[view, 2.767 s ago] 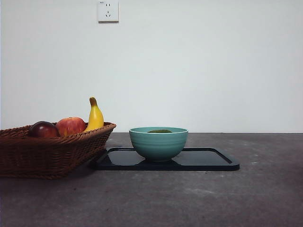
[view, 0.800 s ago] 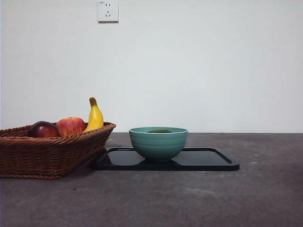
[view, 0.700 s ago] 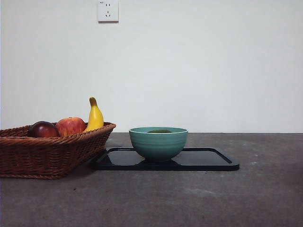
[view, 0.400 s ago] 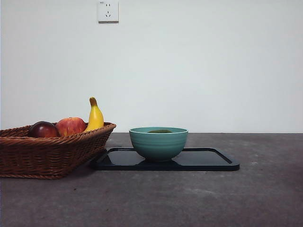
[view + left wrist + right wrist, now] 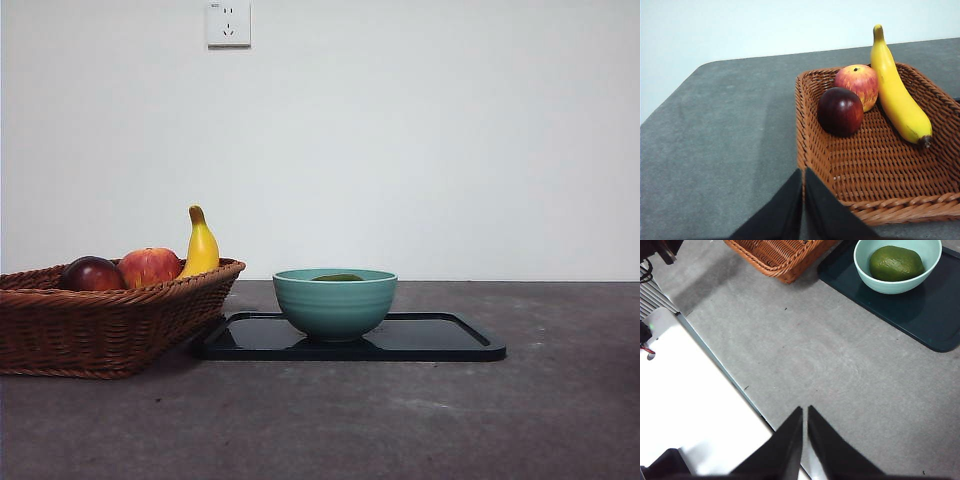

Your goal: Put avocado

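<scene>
The dull green avocado (image 5: 896, 263) lies inside the teal bowl (image 5: 890, 287); in the front view only its top (image 5: 338, 277) shows above the bowl's rim (image 5: 335, 300). The bowl stands on the dark tray (image 5: 440, 345). My right gripper (image 5: 805, 412) is shut and empty, hanging high over the table's near edge, well away from the bowl. My left gripper (image 5: 803, 175) is also shut with nothing in it, just outside the near wall of the wicker basket (image 5: 880, 210). Neither arm shows in the front view.
The wicker basket (image 5: 100, 325) stands left of the tray, with a narrow gap between them, and holds a dark red-purple fruit (image 5: 840, 111), a red apple (image 5: 858, 84) and a banana (image 5: 896, 95). A wall socket (image 5: 228, 22) sits high on the back wall.
</scene>
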{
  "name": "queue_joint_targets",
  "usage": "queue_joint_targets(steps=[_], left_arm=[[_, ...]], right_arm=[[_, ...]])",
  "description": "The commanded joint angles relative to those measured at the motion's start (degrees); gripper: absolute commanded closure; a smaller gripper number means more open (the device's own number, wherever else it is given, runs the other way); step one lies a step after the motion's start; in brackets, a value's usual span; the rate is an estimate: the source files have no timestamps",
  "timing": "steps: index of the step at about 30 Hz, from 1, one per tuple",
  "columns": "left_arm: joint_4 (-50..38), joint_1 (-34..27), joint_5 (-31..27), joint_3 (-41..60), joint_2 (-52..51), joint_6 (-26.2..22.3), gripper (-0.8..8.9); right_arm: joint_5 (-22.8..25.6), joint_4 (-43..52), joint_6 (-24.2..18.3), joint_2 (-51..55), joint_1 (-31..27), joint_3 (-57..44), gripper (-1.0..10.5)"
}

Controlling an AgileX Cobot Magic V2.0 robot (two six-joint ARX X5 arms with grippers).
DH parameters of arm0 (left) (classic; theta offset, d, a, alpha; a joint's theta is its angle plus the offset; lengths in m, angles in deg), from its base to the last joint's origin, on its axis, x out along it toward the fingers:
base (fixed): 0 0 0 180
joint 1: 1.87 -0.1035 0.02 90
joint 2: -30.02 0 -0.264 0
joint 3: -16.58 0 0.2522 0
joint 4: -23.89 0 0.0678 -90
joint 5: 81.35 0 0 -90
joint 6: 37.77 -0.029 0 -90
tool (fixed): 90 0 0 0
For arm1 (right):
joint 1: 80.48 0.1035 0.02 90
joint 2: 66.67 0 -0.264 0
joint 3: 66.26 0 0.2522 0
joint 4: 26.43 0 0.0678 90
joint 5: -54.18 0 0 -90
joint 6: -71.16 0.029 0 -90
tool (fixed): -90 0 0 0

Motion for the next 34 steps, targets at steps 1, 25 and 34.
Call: queue_joint_targets(steps=[1,25,34], left_arm=[[0.42,-0.09,-0.07,1.18,-0.11,0.57,8.07],[0.39,-0.09,-0.07,1.18,-0.11,0.57,8.07],[0.42,-0.09,-0.07,1.18,-0.11,0.57,8.07]], right_arm=[[-0.02,0.57,0.57,-0.33,0.39,0.2,9.4],[0.07,23.08,-5.18,14.36,-25.86,-10.29,9.4],[3.52,44.94,-5.44,29.79,-37.13,-33.24,9.4]])
